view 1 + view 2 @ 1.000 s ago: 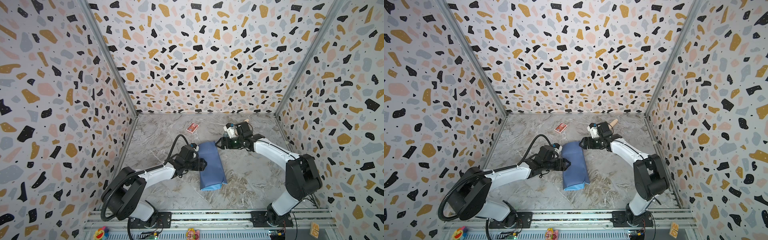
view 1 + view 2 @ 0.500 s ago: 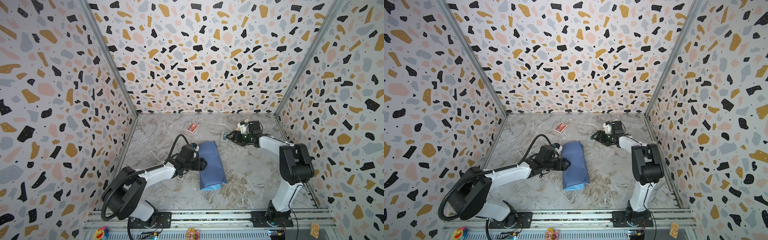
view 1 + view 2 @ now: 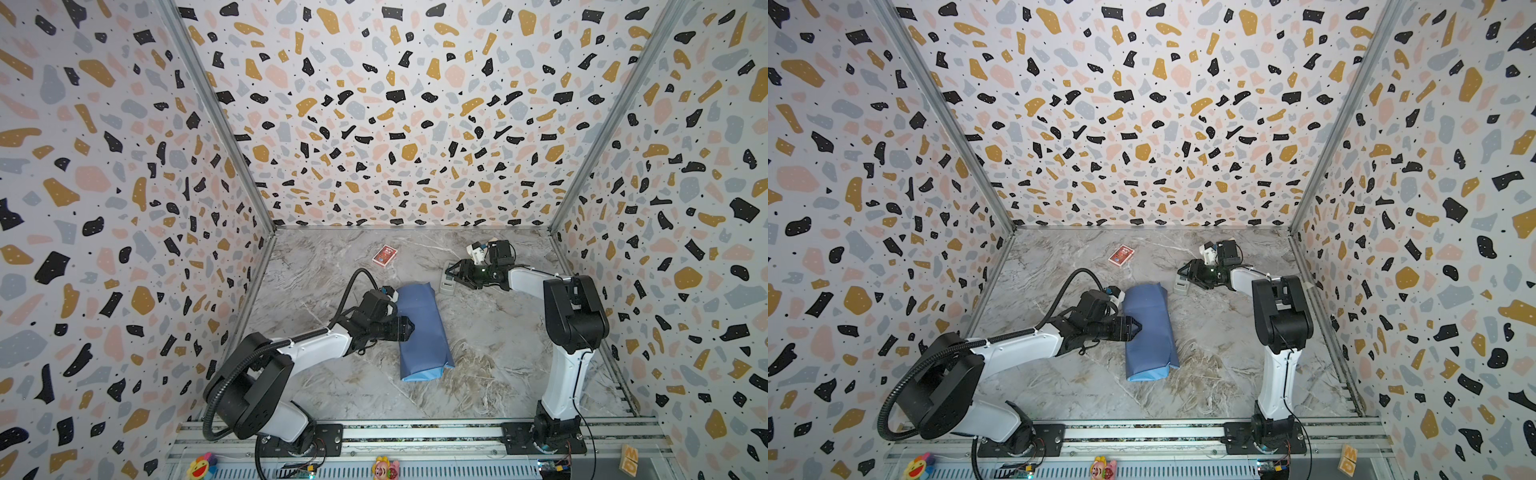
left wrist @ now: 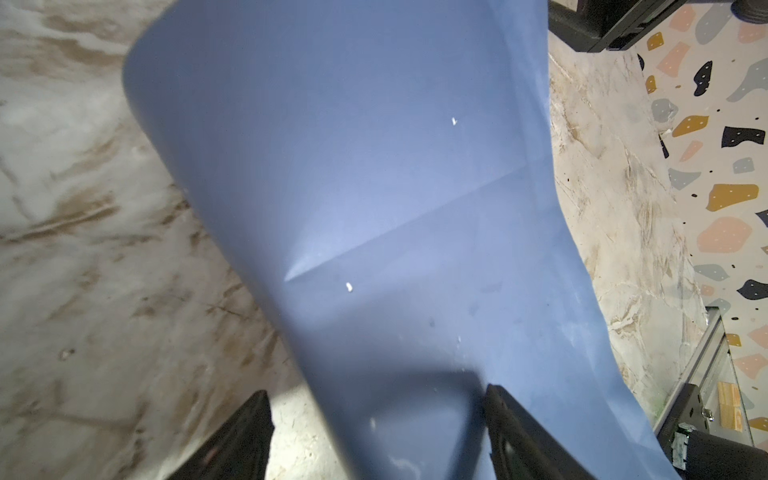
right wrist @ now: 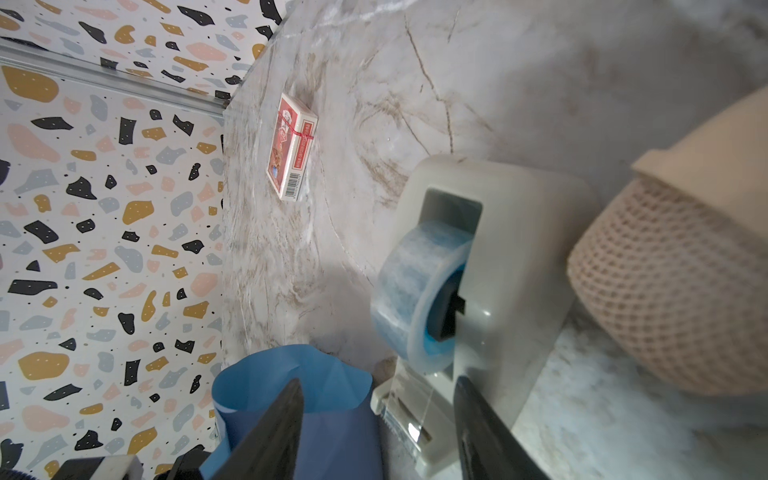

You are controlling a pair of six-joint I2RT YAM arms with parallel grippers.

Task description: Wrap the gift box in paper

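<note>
Lying in the middle of the surface (image 3: 498, 353), the paper (image 3: 422, 328) is folded into a long bundle. The box must be inside, for none of it shows, and the far end of the wrap gapes open. The left fingers (image 4: 511, 432) are spread wide and rest on the bundle's side, pinning the overlap, I judge, not pinching it.

The change is on the right. A second ago that arm reached in beside the bundle's far end, and now it has swung off to the tape dispenser (image 5: 498, 249) just beside that end. The right fingers (image 5: 286, 424) stand apart around the cutter end, narrower than before, with nothing held yet. So the roll-up looks done, and taping the seam should come next. A red card pack (image 3: 385, 254) lies well apart, near the back wall.
</note>
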